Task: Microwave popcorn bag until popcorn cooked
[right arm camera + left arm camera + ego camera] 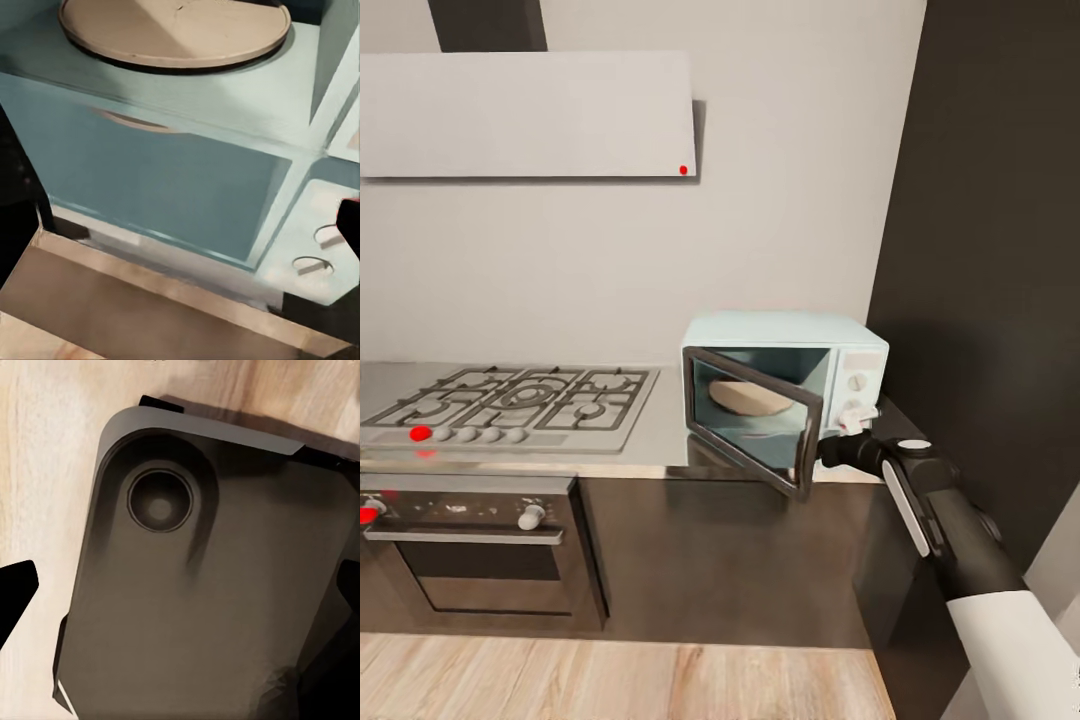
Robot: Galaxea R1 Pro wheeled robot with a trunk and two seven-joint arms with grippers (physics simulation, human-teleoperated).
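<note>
Mint-blue enamel marks the microwave (790, 385), which is seen at the far end of the steel-look desk (650, 440) with its dark-framed door (752, 420) swung partly open toward the room. Inside, a tan round turntable (748, 398) is seen; it lies bare, and the popcorn bag cannot be found on the stretch of desk that is shown. The right gripper (852, 425) is held just below the two round knobs (857, 382), beside the door's free edge; its fingers are spread wide apart, since one dark tip (351, 225) is caught at each side edge of the right wrist view. In the left wrist view, a grey part of the robot's body (202, 585) is seen over the wooden floor (45, 472).

Several risks can be judged from here. If the door is swept further by the right arm, the light microwave could be dragged or turned on the glossy desk. A knob could be nudged by the close fingers, and heating might be started with nothing inside. Should the door be left only half open, a later insertion of the bag could be blocked or the bag crushed against the frame.
</note>
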